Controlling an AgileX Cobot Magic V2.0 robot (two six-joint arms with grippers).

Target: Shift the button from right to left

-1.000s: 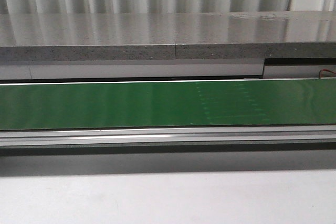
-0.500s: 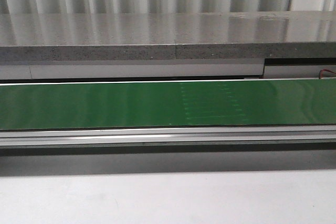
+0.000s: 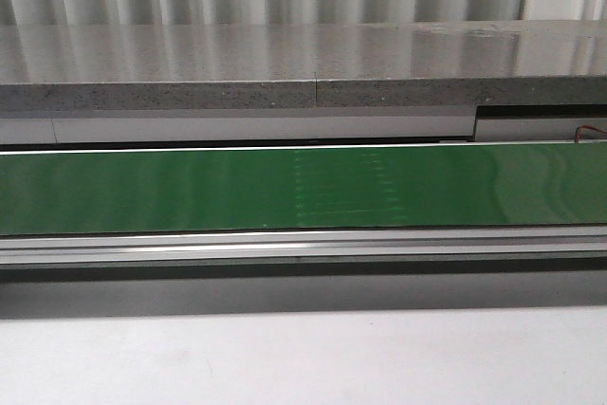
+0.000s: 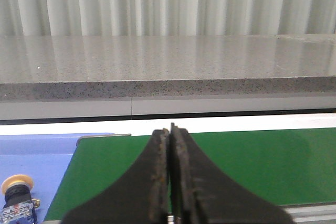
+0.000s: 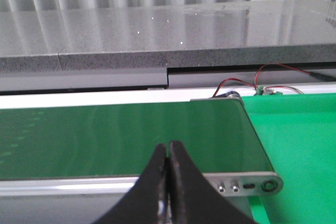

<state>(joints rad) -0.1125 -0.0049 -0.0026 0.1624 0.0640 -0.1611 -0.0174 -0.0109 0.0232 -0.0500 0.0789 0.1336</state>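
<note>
The button (image 4: 17,196), with its yellow round head and blue, partly clear body, shows only in the left wrist view, on a pale blue surface (image 4: 47,156) beside the end of the green conveyor belt (image 4: 252,161). My left gripper (image 4: 170,129) is shut and empty above that belt end, well apart from the button. In the right wrist view my right gripper (image 5: 169,145) is shut and empty over the belt's other end (image 5: 131,135). The front view shows the belt (image 3: 285,189) bare, with no gripper and no button in it.
A grey speckled stone ledge (image 3: 303,68) runs behind the belt. An aluminium rail (image 3: 303,246) fronts it, with white tabletop (image 3: 303,358) nearer. A bright green mat (image 5: 299,140) lies past the belt's right end, and red wires (image 5: 273,74) hang behind.
A faint dotted patch on the belt has slid leftward across the front view, so the belt is running to the left. My right gripper has come down, shifted a little and turned.
</note>
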